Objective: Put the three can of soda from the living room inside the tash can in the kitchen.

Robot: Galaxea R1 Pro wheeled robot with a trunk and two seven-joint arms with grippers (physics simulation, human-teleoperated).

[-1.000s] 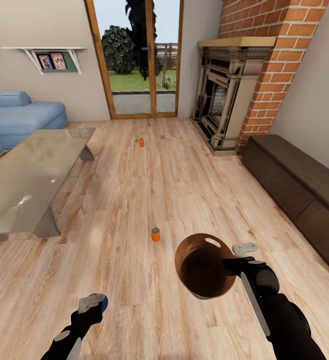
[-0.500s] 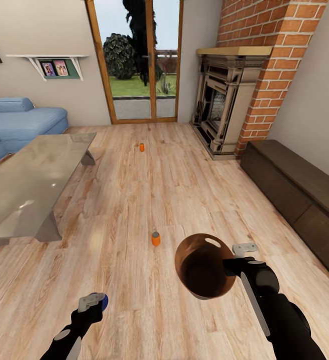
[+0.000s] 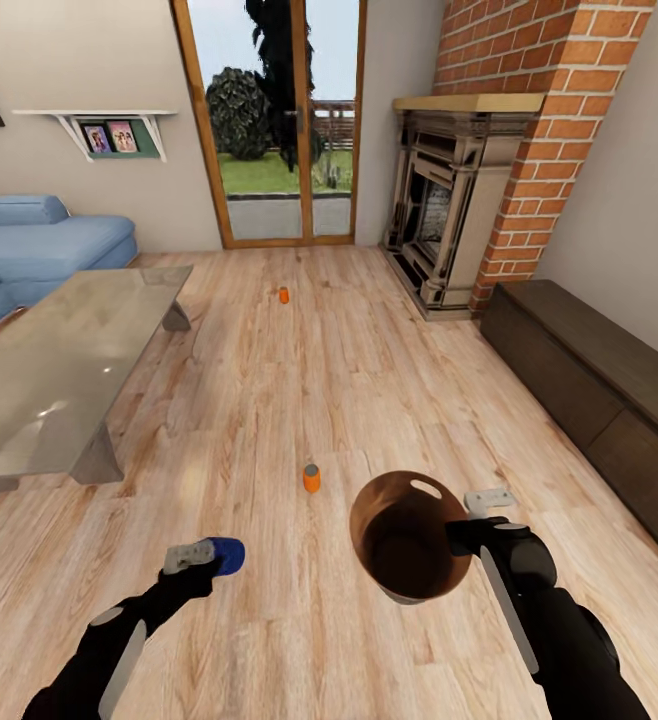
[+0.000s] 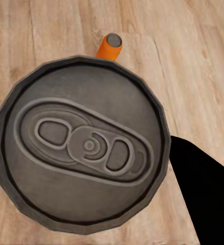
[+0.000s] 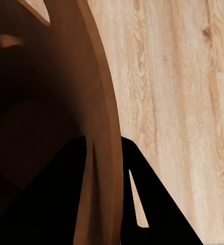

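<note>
On the plank floor an orange can of soda [image 3: 312, 478] stands upright just ahead of my arms, and a second one [image 3: 283, 295] stands farther off toward the glass doors. My left gripper [image 3: 204, 555] is shut on a third can [image 3: 227, 554], which looks blue in the head view. Its grey top [image 4: 83, 148] faces the left wrist camera, with the near floor can [image 4: 109, 46] beyond it. The trash can [image 3: 399, 505], coppery-brown inside, hangs tilted above the floor. My right gripper [image 3: 464, 530] is shut on its rim [image 5: 99, 102], one finger inside and one outside.
A glass coffee table [image 3: 59, 370] and a blue sofa [image 3: 29, 240] are at the left. A brick fireplace [image 3: 449, 220] and a long dark low cabinet [image 3: 599, 380] line the right. Wood-framed glass doors [image 3: 279, 120] are straight ahead, with open floor between.
The view shifted at first as the camera moved. Then my left arm rose and reached forward and right with its can. The right arm and the trash can held still.
</note>
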